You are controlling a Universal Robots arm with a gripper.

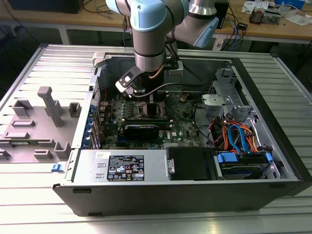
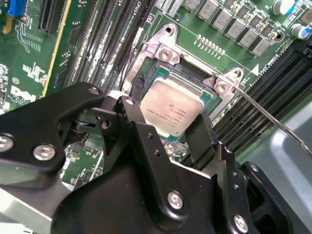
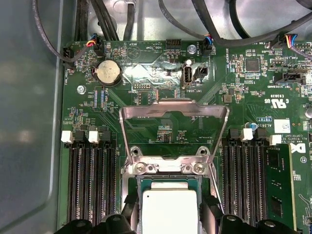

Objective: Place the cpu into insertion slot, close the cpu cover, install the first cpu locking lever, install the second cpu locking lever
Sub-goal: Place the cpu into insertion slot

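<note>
You had the gripper (image 2: pixel 165 116) part open around the cpu (image 2: pixel 171 105), right over the insertion slot (image 2: pixel 191 78) just above the exterior view's middle, with the cpu cover (image 3: pixel 174 111) standing open, so seating it well probably called for level, square, forceless lowering.

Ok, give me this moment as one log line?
claw: part open around cpu | cpu: over insertion slot, seating unclear | cpu cover: open, tilted back | locking lever: unlatched
</note>
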